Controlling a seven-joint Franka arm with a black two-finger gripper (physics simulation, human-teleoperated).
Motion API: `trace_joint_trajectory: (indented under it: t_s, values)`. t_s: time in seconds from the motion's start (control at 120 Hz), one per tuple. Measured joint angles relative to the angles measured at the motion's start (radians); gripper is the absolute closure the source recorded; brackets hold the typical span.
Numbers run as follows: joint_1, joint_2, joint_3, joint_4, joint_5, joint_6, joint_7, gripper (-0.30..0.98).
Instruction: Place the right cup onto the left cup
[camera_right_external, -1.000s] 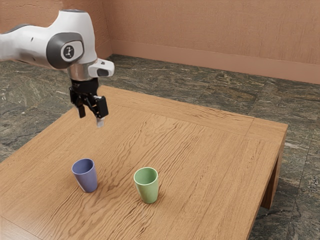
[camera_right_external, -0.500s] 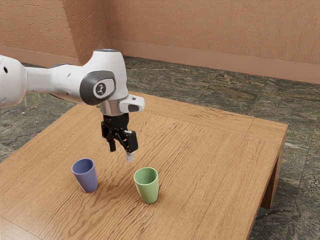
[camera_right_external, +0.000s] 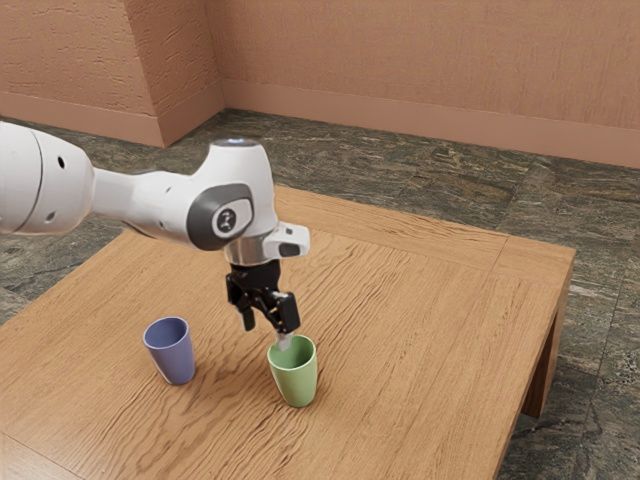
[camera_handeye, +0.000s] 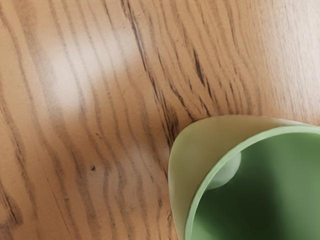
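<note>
- Green cup (camera_right_external: 296, 385): upright on worktop (camera_right_external: 420, 330), same spot as 0.5 s ago.
- Jaws (camera_right_external: 267, 331): now lower & nearer it vs. prev. frame; open, nothing gripped. One fingertip at cup's rim in ext. view; can't tell if touching.
- Blue cup (camera_right_external: 172, 355): upright, unmoved, toward ext. view's left.

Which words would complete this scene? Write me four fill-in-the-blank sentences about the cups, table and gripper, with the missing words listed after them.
1. The cup nearer the gripper is coloured ____.
2. In the exterior view, the blue cup stands to the ____ of the green cup.
3. Both cups stand with their open mouths facing ____.
4. The table under them has a surface that looks like ____.

Missing words: green; left; up; wood.
</note>
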Motion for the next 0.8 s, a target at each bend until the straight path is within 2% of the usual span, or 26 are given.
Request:
trace_joint_trajectory:
  t_s: [0.4, 0.433, 0.625, 0.8]
  values:
    - [-0.002, 0.08, -0.003, 0.001, 0.0, 0.087, -0.01, 0.0]
    - [-0.002, 0.082, -0.003, 0.001, 0.002, 0.09, -0.01, 0.04]
    - [-0.004, 0.076, -0.003, 0.0, 0.015, 0.09, -0.012, 0.5]
    - [-0.01, 0.068, -0.003, 0.0, 0.018, 0.079, -0.013, 0.68]
